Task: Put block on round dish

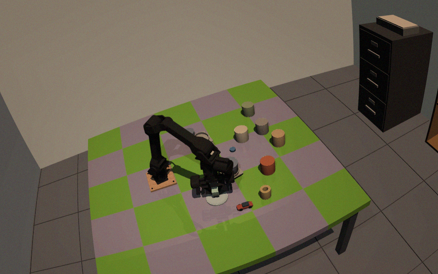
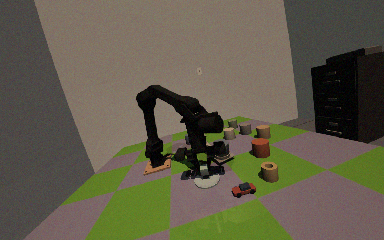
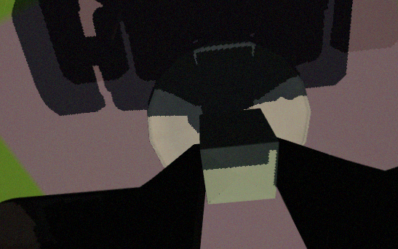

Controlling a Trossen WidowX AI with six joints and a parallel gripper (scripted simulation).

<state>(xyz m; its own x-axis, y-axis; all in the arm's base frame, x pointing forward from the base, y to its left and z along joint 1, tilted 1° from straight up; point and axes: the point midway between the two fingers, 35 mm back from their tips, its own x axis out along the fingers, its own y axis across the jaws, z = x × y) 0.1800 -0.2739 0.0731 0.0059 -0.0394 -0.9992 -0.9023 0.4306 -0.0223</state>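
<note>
The pale green block [image 1: 215,191] [image 2: 204,169] [image 3: 242,183] is held between the fingertips of my gripper [image 1: 215,190] [image 2: 204,168] [image 3: 233,149], which is shut on it. The block is over the round white dish [image 1: 216,202] [image 2: 207,183] [image 3: 174,136], very low; I cannot tell whether it touches. One dark grey cup [image 1: 234,165] [image 2: 223,149] stands upright on the near end of the balance [image 1: 239,174] [image 2: 228,158], partly hidden by the arm. The other grey cup [image 1: 190,131] [image 2: 187,139] is beyond the arm, beside the balance's far end, mostly hidden. No cup is above the dish.
A red toy car [image 1: 244,205] [image 2: 243,189] lies right of the dish. A tan ring-shaped cylinder [image 1: 265,194] [image 2: 269,173] and a red cylinder [image 1: 267,166] [image 2: 260,148] stand farther right. Several other cylinders stand toward the back. A small blue disc [image 1: 232,149] lies behind the near cup.
</note>
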